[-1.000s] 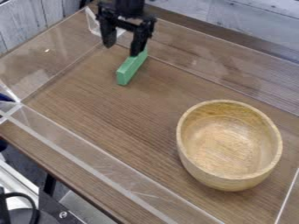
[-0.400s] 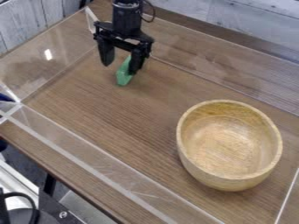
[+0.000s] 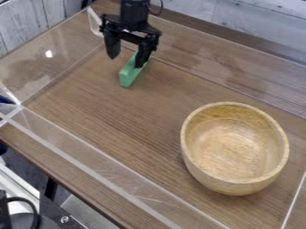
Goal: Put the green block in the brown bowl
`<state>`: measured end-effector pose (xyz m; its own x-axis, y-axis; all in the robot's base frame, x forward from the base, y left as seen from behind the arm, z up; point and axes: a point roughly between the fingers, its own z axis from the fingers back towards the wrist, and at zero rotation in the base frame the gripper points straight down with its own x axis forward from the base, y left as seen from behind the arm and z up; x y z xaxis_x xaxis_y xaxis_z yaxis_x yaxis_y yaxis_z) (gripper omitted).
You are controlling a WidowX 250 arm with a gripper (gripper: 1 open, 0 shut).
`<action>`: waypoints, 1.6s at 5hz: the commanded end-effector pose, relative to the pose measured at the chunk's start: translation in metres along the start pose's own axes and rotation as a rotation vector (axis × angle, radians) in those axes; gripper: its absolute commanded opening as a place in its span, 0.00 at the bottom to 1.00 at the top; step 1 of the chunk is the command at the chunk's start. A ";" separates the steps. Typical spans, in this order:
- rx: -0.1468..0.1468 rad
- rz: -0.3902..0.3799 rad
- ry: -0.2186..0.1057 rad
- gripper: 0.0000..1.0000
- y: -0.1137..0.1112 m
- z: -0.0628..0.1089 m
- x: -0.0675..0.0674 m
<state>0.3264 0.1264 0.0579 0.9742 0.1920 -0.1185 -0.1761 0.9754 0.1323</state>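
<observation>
The green block lies flat on the wooden tabletop at the upper left, its long side running up and to the right. Directly above its far end my gripper points straight down. It is open, with the right black finger in front of the block, the left one off to its left, and the far end hidden behind them. I cannot tell whether the fingers touch the block. The brown bowl, round and light tan, stands upright and empty at the lower right, well apart from the block and the gripper.
A low clear plastic wall borders the wooden tabletop along the front and left edges. Past the front edge, cables and a dark frame show below the table.
The gripper has sunk and then risen a little over the far end of the green block, still open. The block and the bowl have not moved.
</observation>
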 end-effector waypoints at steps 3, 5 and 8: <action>0.040 -0.004 -0.108 1.00 -0.005 0.011 0.014; 0.039 0.020 -0.082 0.00 -0.002 -0.008 0.017; 0.033 -0.005 -0.254 0.00 -0.038 0.083 -0.028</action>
<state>0.3139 0.0717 0.1214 0.9864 0.1466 0.0745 -0.1569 0.9747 0.1593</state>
